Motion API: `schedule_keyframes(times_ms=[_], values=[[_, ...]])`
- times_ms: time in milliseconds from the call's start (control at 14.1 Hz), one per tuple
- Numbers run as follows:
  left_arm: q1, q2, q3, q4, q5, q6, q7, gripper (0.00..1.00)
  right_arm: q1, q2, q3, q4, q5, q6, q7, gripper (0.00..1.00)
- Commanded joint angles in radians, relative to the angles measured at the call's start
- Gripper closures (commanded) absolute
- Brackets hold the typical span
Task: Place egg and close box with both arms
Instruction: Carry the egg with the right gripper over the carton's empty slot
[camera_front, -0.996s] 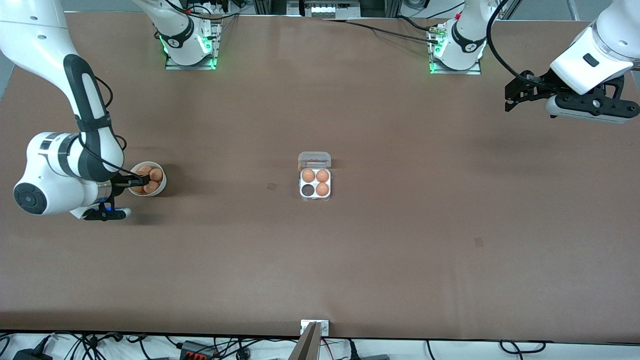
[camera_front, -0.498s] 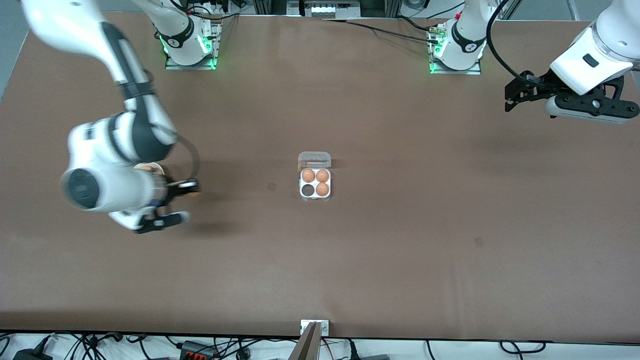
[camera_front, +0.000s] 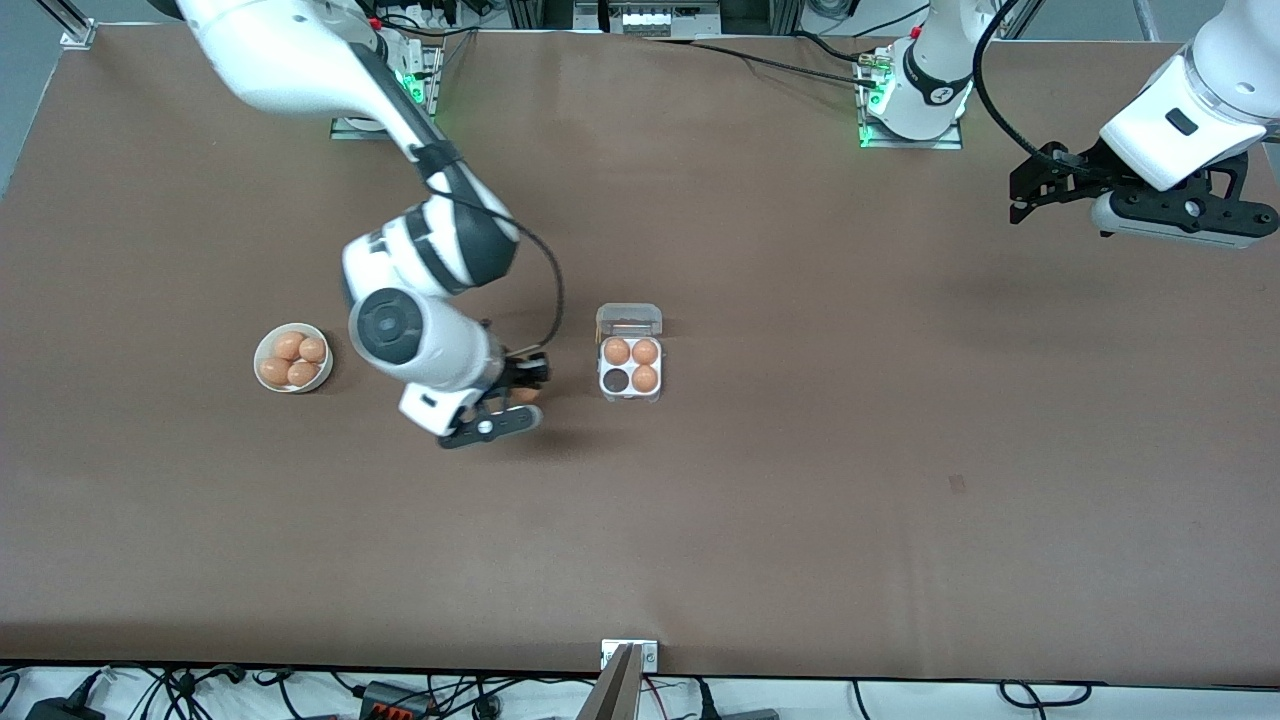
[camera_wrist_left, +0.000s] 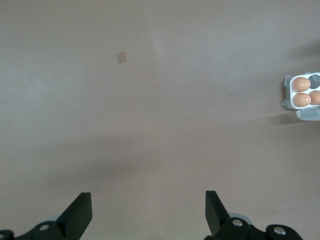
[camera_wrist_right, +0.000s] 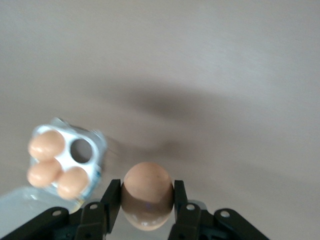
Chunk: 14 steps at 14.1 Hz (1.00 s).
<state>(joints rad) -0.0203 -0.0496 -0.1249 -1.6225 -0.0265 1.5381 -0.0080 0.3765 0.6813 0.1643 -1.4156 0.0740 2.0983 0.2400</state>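
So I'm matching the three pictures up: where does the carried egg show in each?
Front view: the egg in the right gripper, over the table beside the box.
Left wrist view: not in it.
Right wrist view: egg between the fingers.
Shared landmark: the box.

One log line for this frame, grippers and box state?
right gripper: shut on egg, over table beside box | box: lid open, one cell empty | left gripper: open, waiting
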Motion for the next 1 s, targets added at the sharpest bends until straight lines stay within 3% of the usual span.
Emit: schedule_keyframes(times_ms=[0, 356, 924], values=[[0.003, 0.016, 0.001, 0.035, -0.01, -0.024, 0.019, 0.0, 0.05, 0.049, -0.005, 0.044, 0.012, 0.064, 0.08, 0.82], [0.005, 0.016, 0.001, 0.036, -0.01, -0.024, 0.022, 0.0, 0.117, 0.102, -0.005, 0.067, 0.012, 0.101, 0.14, 0.82], [0.005, 0.016, 0.001, 0.035, -0.012, -0.024, 0.02, 0.0, 0.139, 0.129, -0.005, 0.064, 0.015, 0.091, 0.137, 0.82]])
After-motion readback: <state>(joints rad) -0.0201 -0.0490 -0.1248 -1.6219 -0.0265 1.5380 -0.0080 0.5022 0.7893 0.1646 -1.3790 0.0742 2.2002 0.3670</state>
